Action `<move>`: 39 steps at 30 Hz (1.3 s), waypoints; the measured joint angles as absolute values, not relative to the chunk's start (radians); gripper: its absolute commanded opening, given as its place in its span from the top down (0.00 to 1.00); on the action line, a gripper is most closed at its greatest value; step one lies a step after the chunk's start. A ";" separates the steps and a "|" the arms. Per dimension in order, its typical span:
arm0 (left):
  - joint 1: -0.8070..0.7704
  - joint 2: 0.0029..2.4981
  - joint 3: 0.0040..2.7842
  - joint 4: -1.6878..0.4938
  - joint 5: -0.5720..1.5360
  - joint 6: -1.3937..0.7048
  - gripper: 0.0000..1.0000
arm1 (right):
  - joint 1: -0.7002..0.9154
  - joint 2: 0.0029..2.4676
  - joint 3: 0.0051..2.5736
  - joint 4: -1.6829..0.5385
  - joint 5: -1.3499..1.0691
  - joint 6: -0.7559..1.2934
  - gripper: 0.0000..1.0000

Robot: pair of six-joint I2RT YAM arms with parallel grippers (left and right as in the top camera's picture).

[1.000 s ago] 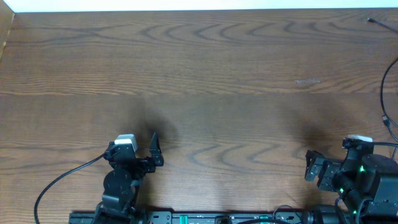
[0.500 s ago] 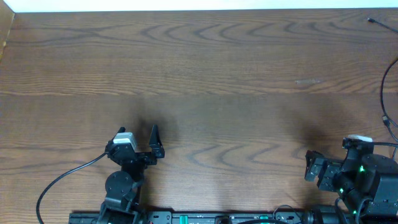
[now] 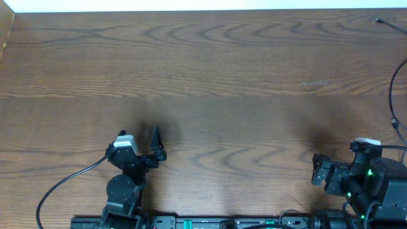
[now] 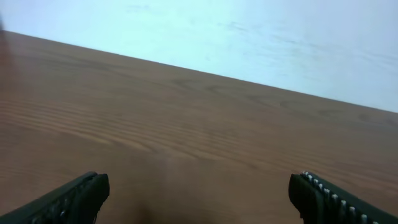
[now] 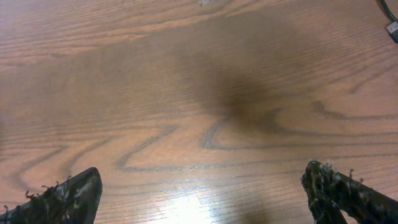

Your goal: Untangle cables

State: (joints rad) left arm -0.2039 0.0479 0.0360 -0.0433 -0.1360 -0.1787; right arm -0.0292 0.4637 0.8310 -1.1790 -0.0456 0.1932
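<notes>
The cables as a wound bundle are out of view in every frame. My left gripper hovers well above bare wood near the front left, open, nothing between its fingers. In the left wrist view the gripper frames tabletop and the pale wall beyond it. My right gripper sits near the front right, also open and holding nothing; the right wrist view shows the gripper over bare wood grain.
The wooden table ends at a pale back edge. A thin black cord curves along the right edge, with a small plug end lying nearby. A thicker black lead trails from the left arm.
My left gripper has shifted slightly away from the front edge and turned a little. The right arm has not moved.
</notes>
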 measured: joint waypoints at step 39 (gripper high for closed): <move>-0.067 0.011 0.036 -0.044 -0.136 0.187 0.02 | -0.029 0.464 0.831 -1.179 -0.046 0.193 0.01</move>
State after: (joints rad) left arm -0.0669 0.0109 0.0360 -0.0437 -0.1364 0.1867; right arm -0.0292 0.4637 0.8310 -1.1790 -0.0456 0.1932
